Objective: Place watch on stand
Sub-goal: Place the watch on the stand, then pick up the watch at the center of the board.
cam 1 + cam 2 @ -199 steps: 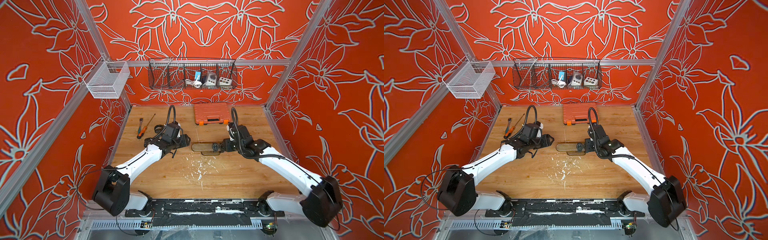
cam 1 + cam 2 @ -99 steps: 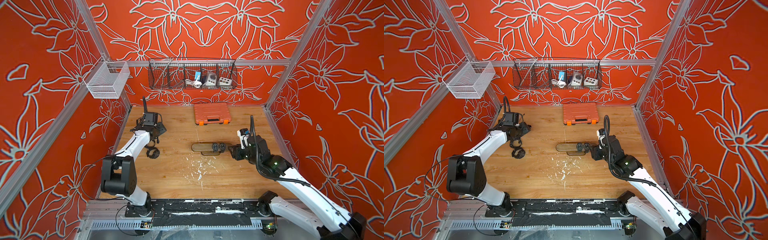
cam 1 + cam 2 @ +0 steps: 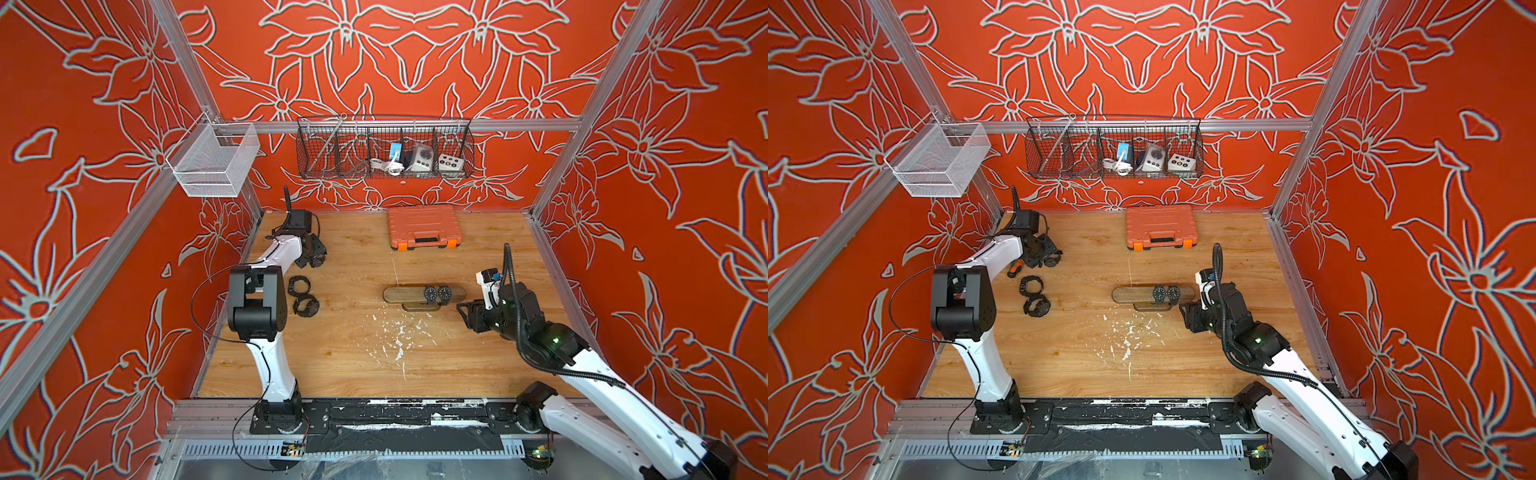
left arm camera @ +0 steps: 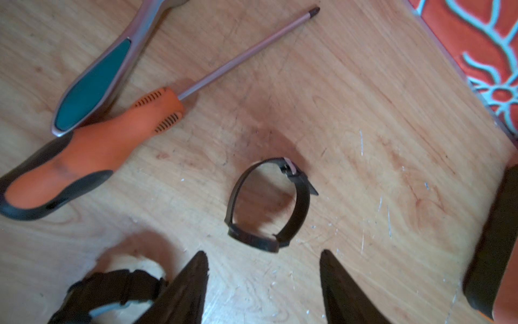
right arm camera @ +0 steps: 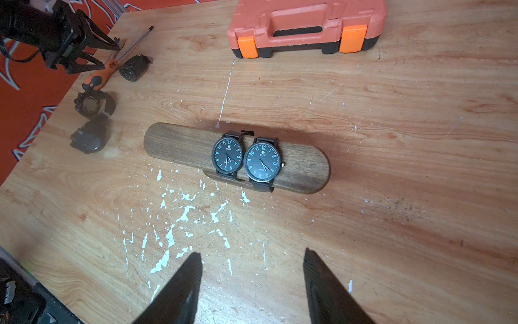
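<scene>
The stand (image 3: 405, 294) (image 3: 1133, 294) (image 5: 182, 146), a dark-brown wooden bar, lies mid-table with two black watches (image 3: 431, 293) (image 5: 227, 154) (image 5: 263, 162) side by side on it. My right gripper (image 5: 252, 254) (image 3: 465, 311) (image 3: 1187, 313) hovers open and empty just right of the stand. My left gripper (image 4: 263, 254) (image 3: 313, 257) (image 3: 1052, 257) is open at the far left. A thin-strapped black watch (image 4: 269, 202) (image 5: 134, 67) lies on its side just ahead of its tips, untouched. Two chunky watches (image 3: 300, 286) (image 3: 306, 306) (image 4: 112, 289) lie nearer.
An orange tool case (image 3: 424, 227) (image 5: 305, 25) stands at the back. An orange-handled screwdriver (image 4: 92, 157) (image 3: 1013, 270) and a teal-gripped tool (image 4: 95, 81) lie beside the left gripper, near the left wall. Wire baskets (image 3: 384, 153) (image 3: 212, 160) hang on the walls.
The left gripper has left the stand. The left arm swung to the far-left corner over the loose watches. The right arm drew back to the right, and two watches remain on the stand.
</scene>
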`<state>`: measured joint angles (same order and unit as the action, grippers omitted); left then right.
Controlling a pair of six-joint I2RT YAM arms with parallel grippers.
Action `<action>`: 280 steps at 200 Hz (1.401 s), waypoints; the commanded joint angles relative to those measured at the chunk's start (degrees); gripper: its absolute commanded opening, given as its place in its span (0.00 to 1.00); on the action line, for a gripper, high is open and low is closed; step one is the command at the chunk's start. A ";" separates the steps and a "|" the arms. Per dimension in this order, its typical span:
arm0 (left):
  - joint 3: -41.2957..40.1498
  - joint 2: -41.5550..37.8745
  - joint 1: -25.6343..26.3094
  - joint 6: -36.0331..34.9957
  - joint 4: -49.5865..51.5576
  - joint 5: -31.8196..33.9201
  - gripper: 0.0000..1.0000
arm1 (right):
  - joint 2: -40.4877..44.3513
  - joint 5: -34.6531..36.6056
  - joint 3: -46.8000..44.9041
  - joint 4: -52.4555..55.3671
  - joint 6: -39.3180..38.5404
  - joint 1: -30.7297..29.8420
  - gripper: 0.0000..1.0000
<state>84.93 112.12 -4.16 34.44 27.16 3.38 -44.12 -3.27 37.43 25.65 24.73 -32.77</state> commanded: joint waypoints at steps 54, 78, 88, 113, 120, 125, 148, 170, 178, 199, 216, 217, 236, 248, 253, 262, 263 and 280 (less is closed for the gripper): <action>7.63 7.60 -1.55 -0.84 6.97 1.54 0.50 | -0.53 -0.86 -0.55 -0.45 0.03 0.08 0.61; 8.84 9.12 -1.64 -1.26 8.07 1.63 0.45 | -0.45 -0.86 -0.57 -0.34 0.05 0.08 0.62; 8.87 9.42 -1.64 -1.47 8.26 1.63 0.42 | -0.35 -0.84 -0.55 -0.32 0.05 0.08 0.62; 8.73 9.94 -1.65 -1.81 8.62 1.56 0.34 | -0.31 -0.80 -0.58 -0.38 0.14 0.00 0.62; 8.57 9.82 -1.66 -1.87 8.67 1.39 0.32 | -0.31 -0.85 -0.54 -0.32 0.23 0.02 0.62; 8.50 9.88 -1.64 -1.86 8.70 1.29 0.31 | -0.31 -0.91 -0.59 -0.31 0.23 0.07 0.62; 8.13 9.76 -1.66 -2.11 8.73 0.34 0.22 | -0.34 -0.97 -0.43 -0.25 0.40 0.08 0.62; 7.80 9.85 -1.64 -2.14 8.72 -0.04 0.19 | -0.27 -1.04 -0.21 -0.07 0.66 0.07 0.62; 7.80 9.93 -1.64 -2.31 8.79 -0.12 0.19 | -0.27 -1.20 -0.15 -0.07 0.75 0.08 0.62; 8.08 10.55 -1.64 -2.52 9.14 -0.68 0.22 | -0.07 -1.33 0.01 -0.03 1.10 0.08 0.62; 8.31 11.17 -1.60 -2.70 9.34 -1.24 0.22 | 0.07 -1.47 0.04 0.04 1.37 0.07 0.62; 8.32 11.23 -1.57 -2.70 9.33 -1.25 0.22 | 0.03 -1.47 0.02 0.03 1.42 0.08 0.62; 8.63 11.80 -1.36 -2.85 9.47 -1.86 0.21 | 0.09 -1.86 0.21 0.01 1.72 0.07 0.62; 8.85 11.95 -1.07 -2.92 9.68 -1.88 0.18 | 0.17 -1.92 0.39 0.10 1.81 0.08 0.62; 8.76 11.84 -0.98 -2.82 9.60 -1.97 0.16 | 0.24 -1.92 0.48 0.15 1.80 0.07 0.62; 7.94 11.12 -0.84 -2.64 8.76 -2.06 0.13 | 0.26 -2.01 0.60 0.19 1.81 0.05 0.62; 7.87 11.03 -0.84 -2.67 8.64 -2.10 0.13 | 0.26 -2.01 0.62 0.23 1.81 0.07 0.62; 5.31 9.04 -0.19 -2.17 5.64 -3.16 0.06 | 0.35 -2.01 0.84 0.34 2.07 0.07 0.62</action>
<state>92.44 123.26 -5.23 31.92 34.54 1.58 -44.49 -4.67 37.43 25.58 25.89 -32.77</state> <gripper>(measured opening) 0.090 0.623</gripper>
